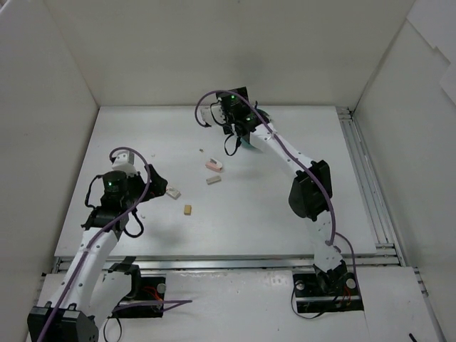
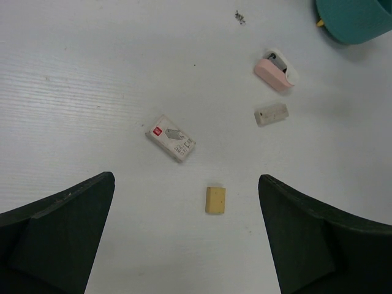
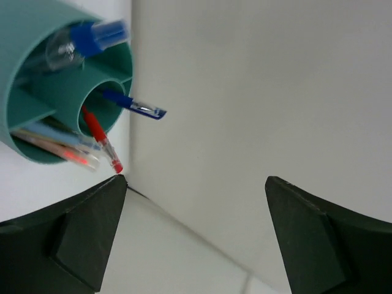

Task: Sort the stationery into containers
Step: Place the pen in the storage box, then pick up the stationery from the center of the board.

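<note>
The round teal cup (image 3: 30,92) holds a blue-capped tube (image 3: 92,35), a blue pen (image 3: 131,105), a red pen (image 3: 98,136) and other pens in its compartments. In the top view the cup (image 1: 249,139) is mostly hidden behind my right arm. My right gripper (image 3: 196,180) is open and empty beside the cup, facing the back wall; it also shows in the top view (image 1: 212,115). My left gripper (image 2: 185,184) is open and empty above the table (image 1: 160,187). Ahead of it lie a tan eraser (image 2: 215,200), a white labelled box of staples, a greyish-white eraser (image 2: 271,114) and a pink-and-white mini stapler.
White walls (image 1: 214,50) enclose the table at the back and on both sides. A metal rail (image 1: 363,178) runs along the right edge. A few tiny dark specks (image 2: 240,17) lie near the cup (image 2: 358,18).
</note>
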